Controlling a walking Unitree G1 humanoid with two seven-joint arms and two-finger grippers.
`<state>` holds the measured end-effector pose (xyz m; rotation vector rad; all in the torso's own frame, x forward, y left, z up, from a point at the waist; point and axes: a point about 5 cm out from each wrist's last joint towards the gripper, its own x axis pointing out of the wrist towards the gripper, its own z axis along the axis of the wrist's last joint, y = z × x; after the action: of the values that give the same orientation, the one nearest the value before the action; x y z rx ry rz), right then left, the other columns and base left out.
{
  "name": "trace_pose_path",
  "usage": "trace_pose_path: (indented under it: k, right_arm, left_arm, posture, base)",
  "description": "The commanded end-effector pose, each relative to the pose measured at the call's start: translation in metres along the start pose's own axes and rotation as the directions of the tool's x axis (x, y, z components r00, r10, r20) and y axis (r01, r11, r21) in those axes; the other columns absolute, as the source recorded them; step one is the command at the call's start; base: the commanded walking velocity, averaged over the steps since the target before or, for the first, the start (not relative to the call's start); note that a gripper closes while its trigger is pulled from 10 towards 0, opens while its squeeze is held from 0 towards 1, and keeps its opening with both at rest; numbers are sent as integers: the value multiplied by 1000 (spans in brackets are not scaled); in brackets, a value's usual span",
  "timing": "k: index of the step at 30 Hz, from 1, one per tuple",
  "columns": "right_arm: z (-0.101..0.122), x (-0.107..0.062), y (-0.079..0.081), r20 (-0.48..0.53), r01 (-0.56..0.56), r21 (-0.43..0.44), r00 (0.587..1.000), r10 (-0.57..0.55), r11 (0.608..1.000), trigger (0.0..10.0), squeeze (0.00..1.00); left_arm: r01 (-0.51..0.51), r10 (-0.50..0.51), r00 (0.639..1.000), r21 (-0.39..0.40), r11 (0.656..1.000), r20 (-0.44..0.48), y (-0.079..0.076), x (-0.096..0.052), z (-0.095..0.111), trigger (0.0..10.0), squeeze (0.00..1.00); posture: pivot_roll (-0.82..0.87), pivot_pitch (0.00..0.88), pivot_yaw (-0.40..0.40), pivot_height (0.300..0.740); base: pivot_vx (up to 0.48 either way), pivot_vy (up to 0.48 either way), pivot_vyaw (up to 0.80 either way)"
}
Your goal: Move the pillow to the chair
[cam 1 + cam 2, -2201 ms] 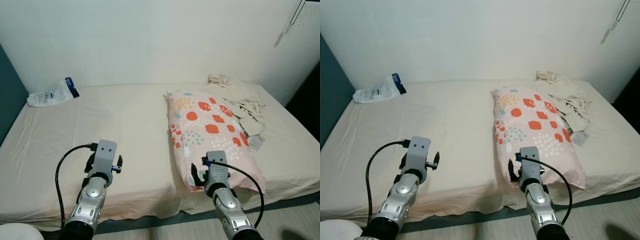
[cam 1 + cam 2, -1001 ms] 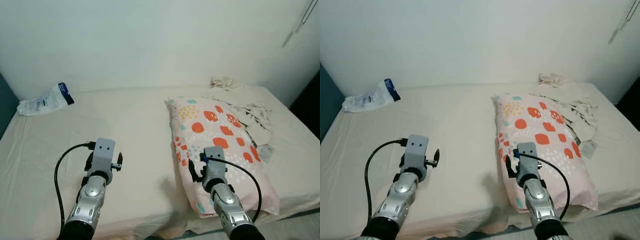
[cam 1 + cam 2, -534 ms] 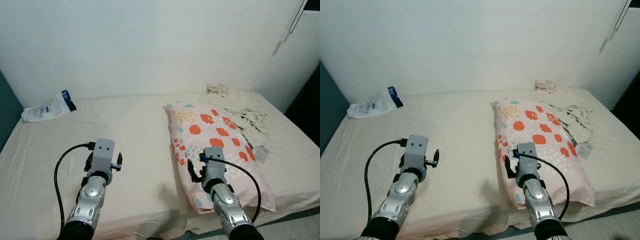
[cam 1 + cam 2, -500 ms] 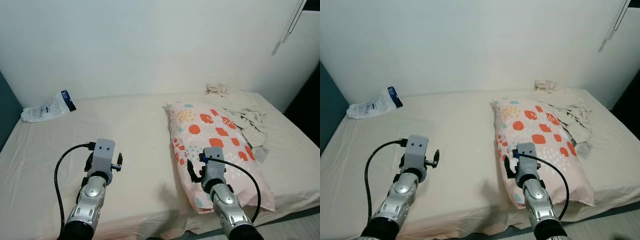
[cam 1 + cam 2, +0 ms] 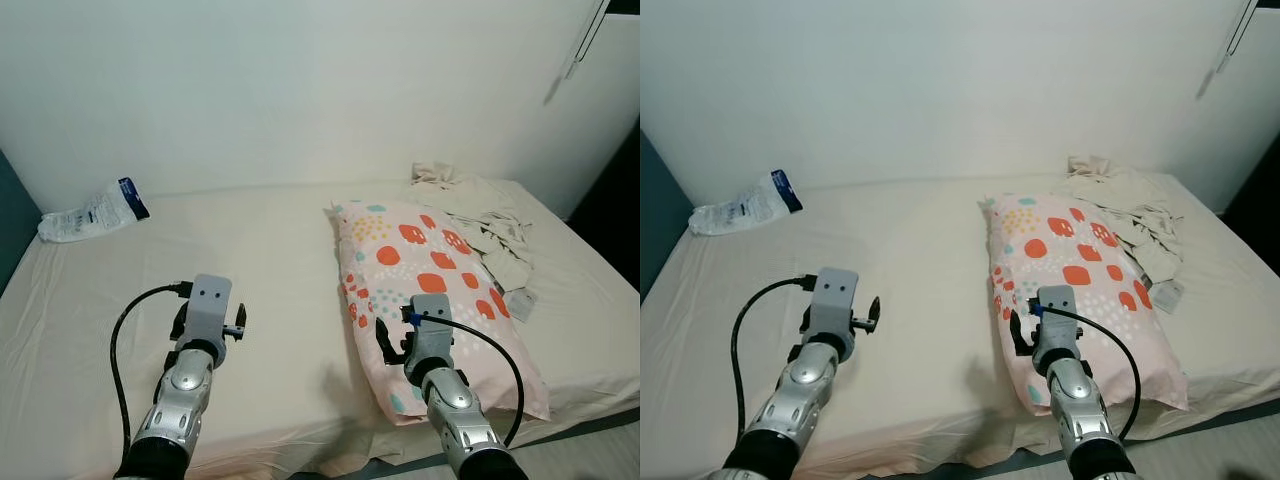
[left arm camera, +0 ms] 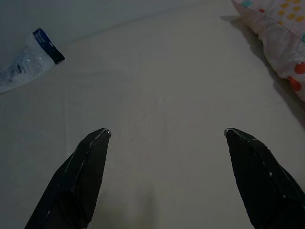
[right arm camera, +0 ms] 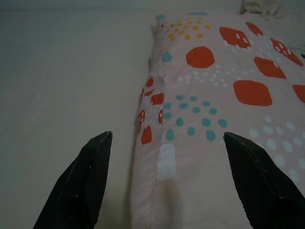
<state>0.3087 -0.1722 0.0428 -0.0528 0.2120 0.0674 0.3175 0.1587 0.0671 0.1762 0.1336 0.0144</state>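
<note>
The pillow (image 5: 430, 300), a soft pink rectangle printed with orange patches and teal dots, lies lengthwise on the right half of the cream-sheeted bed (image 5: 270, 260) in the head views, its near end close to the bed's front edge. A heap of crumpled beige cloth (image 5: 480, 210) touches its far right side, and a white plastic packet with a blue end (image 5: 85, 212) sits well apart at the far left. The right gripper (image 5: 1025, 335) hovers over the pillow's near left edge; the left gripper (image 5: 210, 322) hangs above bare sheet.

In the left wrist view that gripper's black fingers (image 6: 83, 169) stand wide apart.

In the right wrist view the fingers (image 7: 86, 179) are also spread, straddling the pillow's seam. A good grasp likely means lowering onto that seam and pinching a full fold of fabric, with the left closing in for support.
</note>
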Motion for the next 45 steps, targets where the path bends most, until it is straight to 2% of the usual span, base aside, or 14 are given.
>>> trace_pose_path:
  k: [1,5,30,34,38,45]
  right_arm:
    - [-2,-2,0,0,3,4,1000,-3,1000,10000,0]
    - [-2,-3,-1,5,3,-2,1000,-3,1000,10000,0]
    - [-3,-5,0,16,6,-8,1000,-6,1000,10000,0]
    - [-2,-6,4,44,-9,14,999,8,1000,10000,0]
    - [-2,-8,6,57,-18,40,998,16,999,10000,0]
    - [-2,-11,5,63,-5,20,998,3,1000,10000,0]
  left_arm:
    - [8,-8,999,-2,1000,-36,-1,-2,-8,10000,0]
    - [9,-9,999,0,1000,-37,-2,-3,-9,10000,0]
    - [28,-28,999,12,1000,-25,-3,-1,-6,10000,0]
    - [33,-33,999,15,999,-27,-3,-1,-6,10000,0]
    - [39,-38,999,15,999,-27,-2,-1,-6,10000,0]
    - [36,-36,999,3,999,-32,-1,0,-6,10000,0]
  posture:
    - [-45,78,-24,660]
    - [-45,77,-24,641]
    - [-41,64,-15,631]
    - [-41,59,-10,611]
    - [-41,57,-11,611]
    - [-40,63,-12,596]
  base:
    - [0,0,0]
    - [0,0,0]
    - [0,0,0]
    - [0,0,0]
    - [0,0,0]
    - [0,0,0]
